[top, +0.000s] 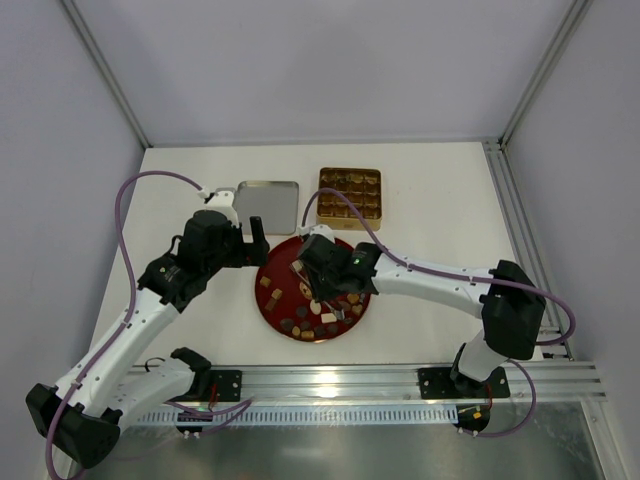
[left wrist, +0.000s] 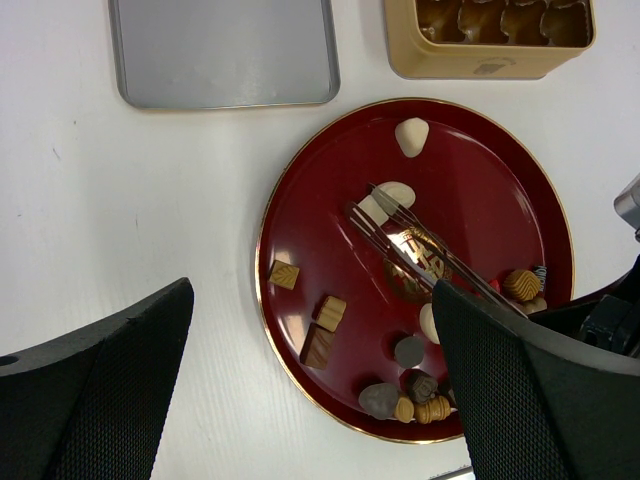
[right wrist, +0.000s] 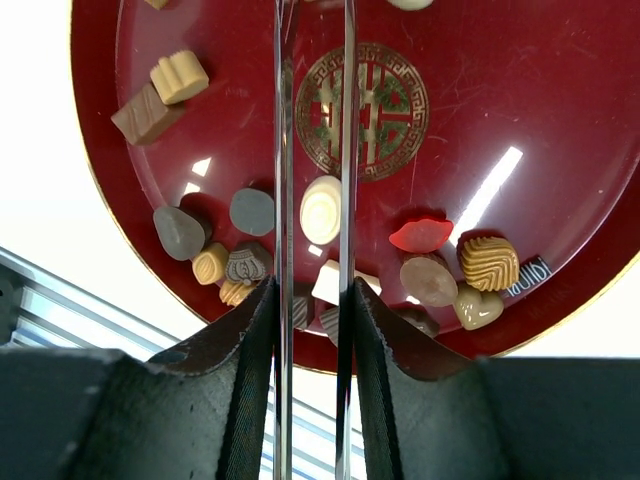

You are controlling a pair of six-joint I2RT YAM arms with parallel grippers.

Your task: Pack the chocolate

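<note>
Chocolates (left wrist: 330, 312): all seen lie on the plate (left wrist: 480, 190). Most are heaped along its near rim, a few lie loose towards its left, and cream ones sit above its centre emblem and by its far rim.
Tin (left wrist: 490, 62): just beyond the plate's far-right rim, not touching it.
Lid (left wrist: 225, 50): flat on the table beyond the plate's far-left rim.
Right gripper (right wrist: 310, 290): over the plate's middle, fingers pressed onto a pair of metal tongs (left wrist: 400, 232), which it holds.
Tongs: reach across the emblem with prongs parted and tips at the cream piece (left wrist: 390, 198) just above it. Whether they touch it cannot be told.
Left gripper (left wrist: 312, 290): fingers spread wide, holding nothing, hovering at the plate's left rim.
Weight: judged very light, each piece a single bite.
Stiffness: judged firm but thin-skinned. A hard squeeze would likely mark or crack a piece.
Surface: glossy and rounded, on a lacquered plate. Judged prone to skid or squirt out from smooth prongs.
Hold: across the short width, low on the sides, prongs square to the piece, with a light closing only.
Risk: pieces in the near heap touch one another, so a lone piece such as the cream one is the cleaner pick.
Progress: judged early, as the plate is well stocked.
</note>
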